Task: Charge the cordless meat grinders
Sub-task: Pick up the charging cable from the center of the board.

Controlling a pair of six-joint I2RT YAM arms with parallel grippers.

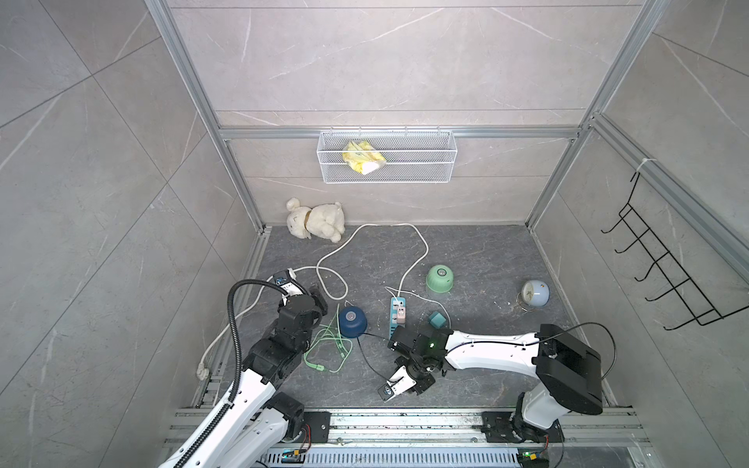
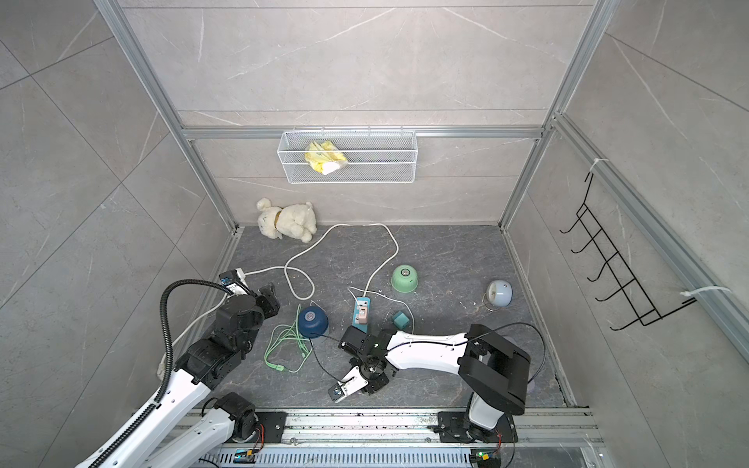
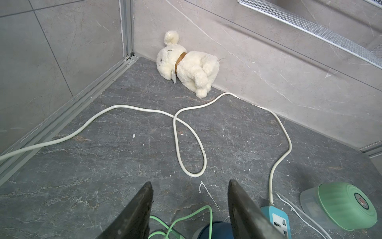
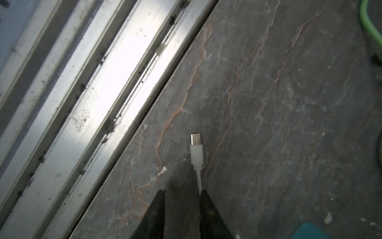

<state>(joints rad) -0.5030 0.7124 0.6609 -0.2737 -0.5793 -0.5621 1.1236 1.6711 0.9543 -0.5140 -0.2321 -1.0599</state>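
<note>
The navy blue meat grinder point(image 1: 352, 321) point(image 2: 312, 321) stands left of the power strip point(image 1: 398, 314). The mint green meat grinder point(image 1: 439, 278) point(image 2: 404, 278) stands further back, and it also shows in the left wrist view point(image 3: 341, 207). My left gripper point(image 1: 318, 300) point(image 3: 190, 184) hovers open and empty just behind and left of the navy one point(image 3: 219, 229). My right gripper point(image 1: 386, 392) point(image 4: 183, 191) points down at the floor near the front rail. Its jaws are apart, and a thin white cable runs along one fingertip. The cable's plug point(image 4: 196, 149) lies just ahead of the jaws.
A green cable point(image 1: 328, 348) lies tangled at the front left of the navy grinder, and a black cable point(image 1: 364, 356) runs to my right gripper. A teal cube point(image 1: 437, 320), a pale blue ball gadget point(image 1: 535, 293), a plush toy point(image 1: 316, 221) and the strip's white cord point(image 3: 175, 132) are on the floor. The metal rail point(image 4: 93, 103) runs beside my right gripper.
</note>
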